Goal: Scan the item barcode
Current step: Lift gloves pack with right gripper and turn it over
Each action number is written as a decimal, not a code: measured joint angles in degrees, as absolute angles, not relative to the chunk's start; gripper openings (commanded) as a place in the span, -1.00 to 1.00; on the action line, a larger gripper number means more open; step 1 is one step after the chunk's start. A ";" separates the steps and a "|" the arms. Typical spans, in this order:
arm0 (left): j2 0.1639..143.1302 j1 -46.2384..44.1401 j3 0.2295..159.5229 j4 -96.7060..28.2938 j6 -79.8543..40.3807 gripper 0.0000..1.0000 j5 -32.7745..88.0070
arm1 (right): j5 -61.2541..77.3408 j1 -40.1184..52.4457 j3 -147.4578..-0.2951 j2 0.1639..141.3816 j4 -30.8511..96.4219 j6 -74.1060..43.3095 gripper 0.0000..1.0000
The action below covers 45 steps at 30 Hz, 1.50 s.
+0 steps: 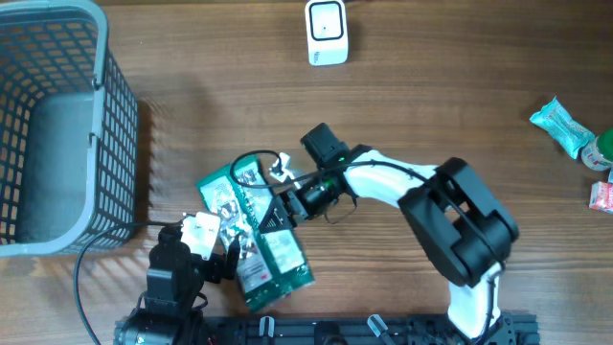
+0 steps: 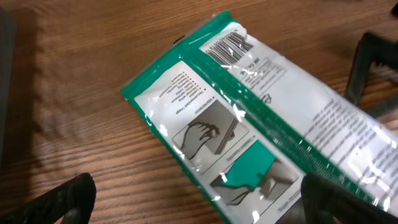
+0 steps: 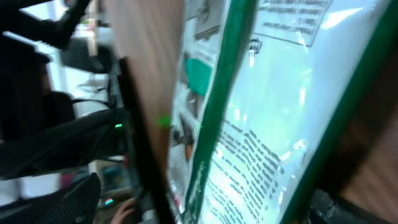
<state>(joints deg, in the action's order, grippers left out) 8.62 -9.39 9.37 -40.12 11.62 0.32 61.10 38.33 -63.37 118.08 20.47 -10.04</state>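
Note:
The item, a green and white plastic pack [image 1: 254, 235], lies flat on the wooden table with its printed back up. Its barcode [image 2: 229, 45] shows at the pack's far end in the left wrist view. My left gripper [image 1: 222, 251] is at the pack's near left edge, open, with one fingertip [image 2: 68, 199] over bare wood and the other over the pack [image 2: 249, 124]. My right gripper [image 1: 283, 209] reaches in from the right over the pack's middle. Its jaws stand wide apart around the pack [image 3: 267, 124], open. A white scanner [image 1: 327, 32] stands at the far edge.
A grey wire basket [image 1: 57, 125] fills the far left. Other small packs [image 1: 565, 125] lie at the right edge. A black cable [image 1: 86, 278] runs along the near left.

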 measured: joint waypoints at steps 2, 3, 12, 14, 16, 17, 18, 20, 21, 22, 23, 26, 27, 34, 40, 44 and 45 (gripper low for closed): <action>8.62 -9.39 9.37 -40.12 11.62 1.00 0.32 | 65.56 38.06 -63.92 120.25 21.04 -12.53 0.68; 8.62 -9.39 9.37 -40.10 11.62 1.00 0.32 | 66.78 38.17 -63.90 120.84 22.02 -13.34 0.25; 8.62 -9.39 9.37 -40.12 11.62 1.00 0.32 | 61.04 39.05 -63.00 123.22 20.93 -18.94 -0.91; 8.62 -9.39 9.37 -40.10 11.62 1.00 0.32 | 59.29 36.34 -63.00 122.67 21.96 -18.96 -0.91; 8.62 -9.39 9.37 -40.12 11.62 1.00 0.32 | 54.96 29.56 -63.02 120.81 26.55 -18.28 -0.91; 8.62 -9.39 9.37 -40.12 11.62 1.00 0.32 | 52.90 25.67 -63.02 119.77 28.82 -17.34 -0.91; 8.62 -9.39 9.37 -40.12 11.64 1.00 0.32 | 51.27 22.87 -63.00 118.78 30.83 -16.05 -0.91; 8.62 -9.39 9.37 -40.12 11.62 1.00 0.32 | 47.97 19.57 -62.98 116.92 33.78 -11.84 -0.91; 8.62 -9.39 9.37 -40.12 11.62 1.00 0.32 | 46.94 19.51 -62.94 116.31 35.33 -9.37 -0.91; 8.62 -9.39 9.37 -40.12 11.62 1.00 0.32 | 46.15 19.88 -62.87 115.74 35.99 -7.40 -0.91; 8.62 -9.39 9.37 -40.12 11.62 1.00 0.32 | 45.30 20.29 -62.70 115.00 36.38 -5.58 -0.91; 8.62 -9.39 9.37 -40.12 11.62 1.00 0.32 | 43.57 20.69 -62.28 110.28 39.72 -0.71 -0.91; 8.62 -9.39 9.37 -40.10 11.62 1.00 0.32 | 42.98 20.69 -62.26 106.85 44.03 3.16 -0.91; 8.62 -9.39 9.37 -40.10 11.62 1.00 0.32 | 36.49 20.69 -62.00 97.78 48.64 11.35 1.00; 8.62 -9.39 9.37 -40.10 11.62 1.00 0.32 | 24.05 21.76 -61.95 99.13 42.48 -4.14 0.99; 8.64 -9.39 9.37 -40.14 11.62 1.00 0.32 | 21.96 26.22 -62.39 105.67 38.37 -7.14 1.00; 8.62 -9.39 9.37 -40.10 11.62 1.00 0.32 | 22.00 27.11 -62.59 105.95 37.74 -7.81 0.99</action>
<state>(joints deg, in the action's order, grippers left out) 8.62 -9.39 9.37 -40.10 11.62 0.32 22.00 27.11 -62.59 105.95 37.74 -7.81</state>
